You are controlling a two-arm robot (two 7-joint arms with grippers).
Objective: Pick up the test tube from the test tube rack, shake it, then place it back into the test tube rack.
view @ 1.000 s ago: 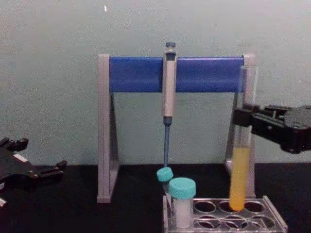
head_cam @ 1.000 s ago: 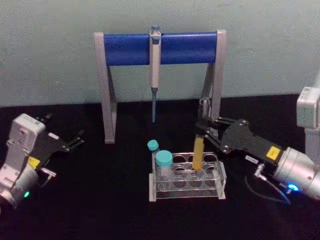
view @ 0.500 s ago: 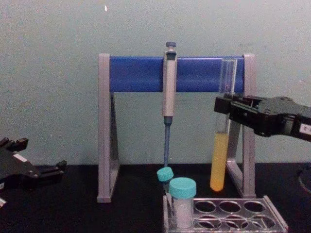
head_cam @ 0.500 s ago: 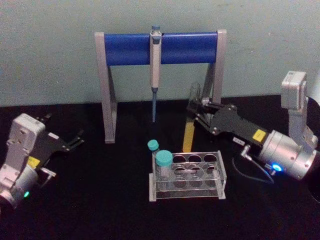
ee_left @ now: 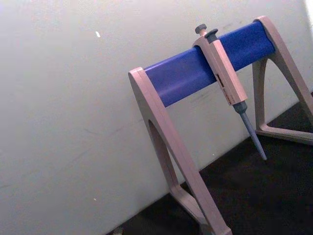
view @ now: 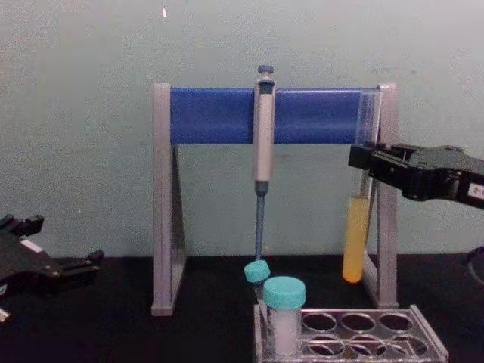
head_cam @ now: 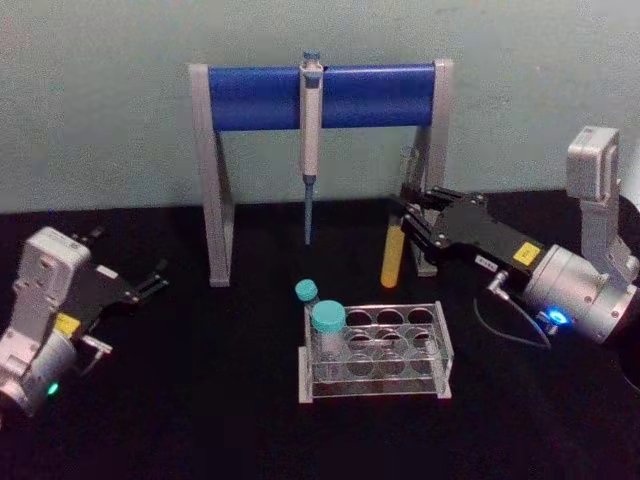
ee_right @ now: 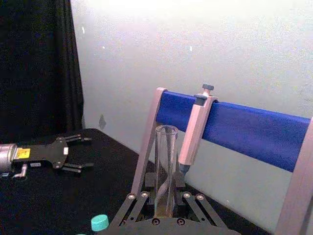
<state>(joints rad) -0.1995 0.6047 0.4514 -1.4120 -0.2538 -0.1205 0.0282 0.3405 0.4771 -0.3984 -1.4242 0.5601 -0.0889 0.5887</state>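
Nearest on the worktop [head_cam: 200, 410], the test tube rack [head_cam: 372, 388] stands with holes free, the left gripper [head_cam: 152, 280] parked well to its left, fingers spread. Behind and above it, the right gripper [head_cam: 408, 218] clamps its fingers on the near-upright test tube [head_cam: 392, 258], round bottom down, clear of the rack.

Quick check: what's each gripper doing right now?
Left gripper: open, holding nothing.
Right gripper: closed on the test tube, out of the test tube rack.

Diffuse room light, med-bright. Pale wall [head_cam: 100, 100] lit evenly, w/ soft faint shadow under blue crossbar [view: 219, 113]. Black table [head_cam: 220, 420] v. dark, shadows lost on it.
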